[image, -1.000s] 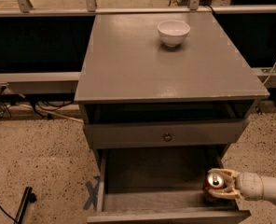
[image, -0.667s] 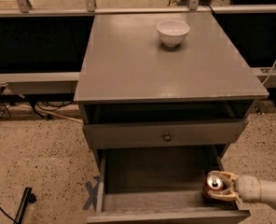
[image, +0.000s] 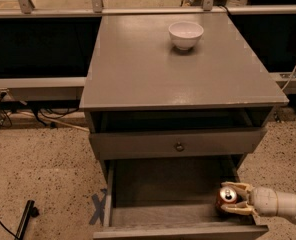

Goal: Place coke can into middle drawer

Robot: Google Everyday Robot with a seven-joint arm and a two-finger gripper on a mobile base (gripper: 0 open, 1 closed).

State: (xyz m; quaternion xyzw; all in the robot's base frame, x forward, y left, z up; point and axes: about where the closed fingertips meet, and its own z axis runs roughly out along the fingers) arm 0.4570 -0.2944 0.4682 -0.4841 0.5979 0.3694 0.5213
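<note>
**One gripper (image: 225, 198) is releasing the coke can (image: 227, 196) inside the middle drawer (image: 163, 189)**

Two pale fingers (image: 237, 186) are reaching in from the right over the drawer's right wall. They are opening around the can, spread wider than the can itself. The can is standing upright between them with its silver top facing up, and it is sitting in the near right corner of the pulled-out drawer. Whether its base is resting on the planks, I cannot tell.

Just in front of the gripper, the drawer's near wall is running along the bottom of the view. To the gripper's left, the plank floor is stretching to the far side wall. Further left, outside the drawer, a blue tape cross (image: 99, 207) is lying on the speckled ground (image: 48, 169). A dark, stick-like object (image: 25, 226) is lying well to the left of the cross, near the lower left corner.

Beyond the gripper and higher up, a grey drawer front (image: 138, 145) is closing off the space above the open drawer. Its small round knob (image: 179, 146) is sitting up and to the left of the can. Higher again, the cabinet top (image: 153, 74) is spreading out flat and grey. Far behind the gripper, a white bowl (image: 186, 35) is standing upright near the back edge of that top. A metal rail (image: 138, 10) is crossing the view behind the bowl.
</note>
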